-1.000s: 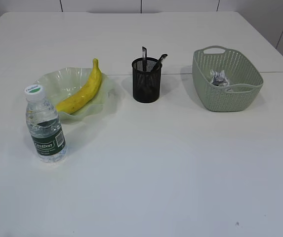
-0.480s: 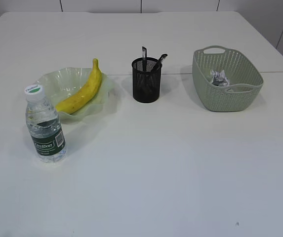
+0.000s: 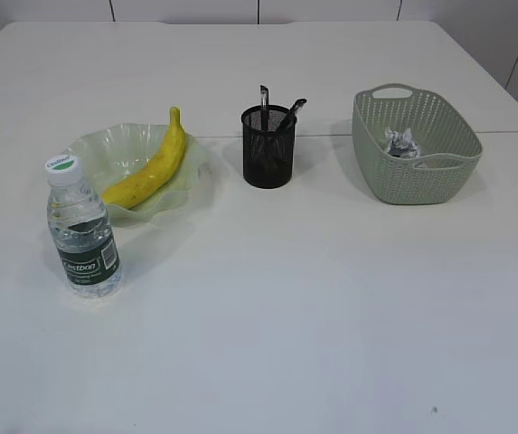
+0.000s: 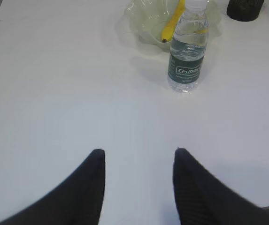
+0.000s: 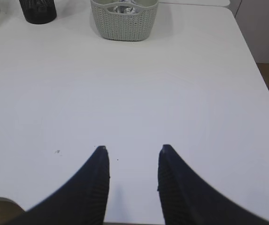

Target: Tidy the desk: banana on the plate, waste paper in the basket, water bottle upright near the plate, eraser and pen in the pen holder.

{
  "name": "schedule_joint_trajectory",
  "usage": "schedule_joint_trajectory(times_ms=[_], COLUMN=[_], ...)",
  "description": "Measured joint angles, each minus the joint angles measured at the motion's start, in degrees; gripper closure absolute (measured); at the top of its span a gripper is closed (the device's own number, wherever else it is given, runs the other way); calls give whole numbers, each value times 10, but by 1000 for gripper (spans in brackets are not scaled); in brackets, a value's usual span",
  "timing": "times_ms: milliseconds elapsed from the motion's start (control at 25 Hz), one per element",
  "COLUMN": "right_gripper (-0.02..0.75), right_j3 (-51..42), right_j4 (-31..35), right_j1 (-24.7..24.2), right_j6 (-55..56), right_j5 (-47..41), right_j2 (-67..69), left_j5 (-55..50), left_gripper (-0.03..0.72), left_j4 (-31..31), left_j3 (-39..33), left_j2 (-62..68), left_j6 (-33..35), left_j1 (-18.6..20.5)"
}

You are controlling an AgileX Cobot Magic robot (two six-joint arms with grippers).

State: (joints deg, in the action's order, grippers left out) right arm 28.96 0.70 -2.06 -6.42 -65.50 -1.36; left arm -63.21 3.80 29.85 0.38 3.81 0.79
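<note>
The banana (image 3: pixel 147 169) lies across the pale green plate (image 3: pixel 105 149) toward the tabletop's (image 3: pixel 313 298) left edge, and from what I can see every part of my tidying job looks done. The water bottle (image 3: pixel 81 229) stands upright just in front of the plate, nearer the front edge, its white cap on. The black mesh pen holder (image 3: pixel 268 146) sits at the middle of the tabletop toward the back, with a pen (image 3: pixel 264 96) and a second dark stick-like item poking out of it; I cannot tell whether the eraser is inside, since the mesh hides it. The crumpled waste paper (image 3: pixel 401 143) rests inside the green basket (image 3: pixel 421 176) toward the right edge. Both of my arms are pulled back near the front edge and out of the exterior view. In the left wrist view the left gripper (image 4: pixel 139 153) hangs over bare tabletop with its fingers moderately apart and empty, the bottle well ahead of it. In the right wrist view the right gripper (image 5: pixel 133 148) does the same, its fingers a little narrower and holding nothing, the basket far ahead. I judge the step in hand to be the closing rest, so the next move calls for nothing more than keeping clear, or a check that the eraser really is in the holder. Compared with the frames from a second ago, nothing has shifted: every object sits where it did.
</note>
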Motion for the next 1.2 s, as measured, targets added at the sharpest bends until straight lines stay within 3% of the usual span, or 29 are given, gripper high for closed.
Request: schedule_joint_trajectory(times_ms=[1200], right_gripper=[471], right_j3=[0], right_j4=[0], right_j1=[0], right_j6=[0], right_j5=[0], right_j2=[0], left_j5=[0], left_gripper=[351], left_j4=[0], left_j3=[0], left_j2=[0], left_j6=[0], left_j1=[0])
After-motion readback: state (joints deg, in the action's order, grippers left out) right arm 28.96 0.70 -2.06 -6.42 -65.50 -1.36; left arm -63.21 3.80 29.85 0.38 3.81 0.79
